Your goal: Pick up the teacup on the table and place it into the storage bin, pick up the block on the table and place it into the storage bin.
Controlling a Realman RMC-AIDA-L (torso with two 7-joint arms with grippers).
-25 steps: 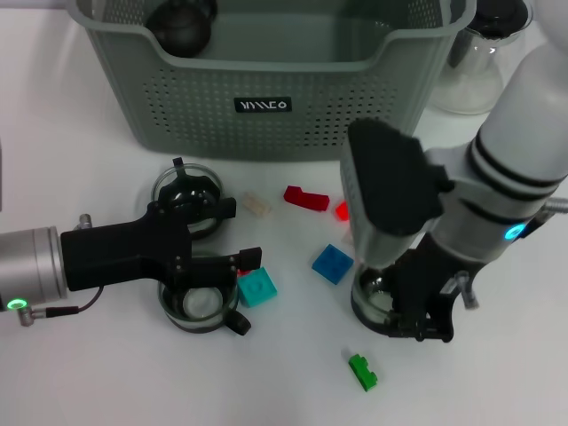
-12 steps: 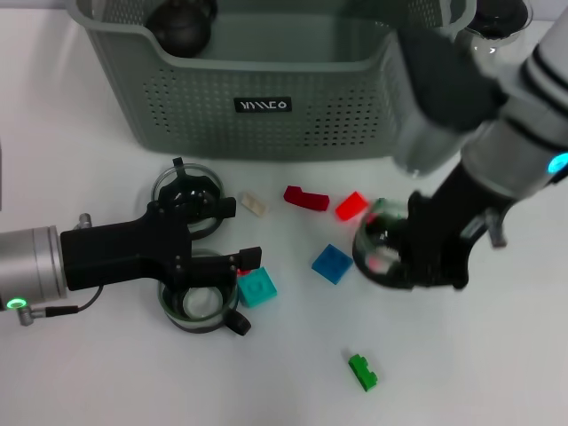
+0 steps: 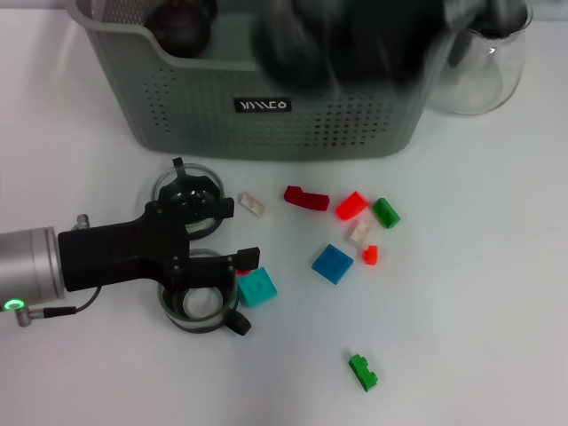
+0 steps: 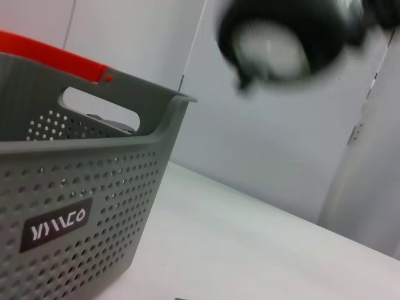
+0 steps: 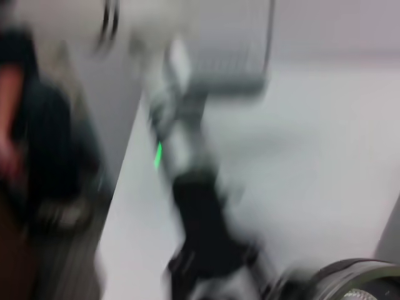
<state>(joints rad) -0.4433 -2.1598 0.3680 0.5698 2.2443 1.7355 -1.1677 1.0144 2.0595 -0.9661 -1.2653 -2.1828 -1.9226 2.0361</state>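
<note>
White table (image 3: 497,293): left gripper (image 3: 232,293) open and empty; storage bin (image 3: 266,89) behind.

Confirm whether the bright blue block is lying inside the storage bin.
No. In the head view the bright blue block lies on the white table, in front of the storage bin and among the other loose blocks.
</note>
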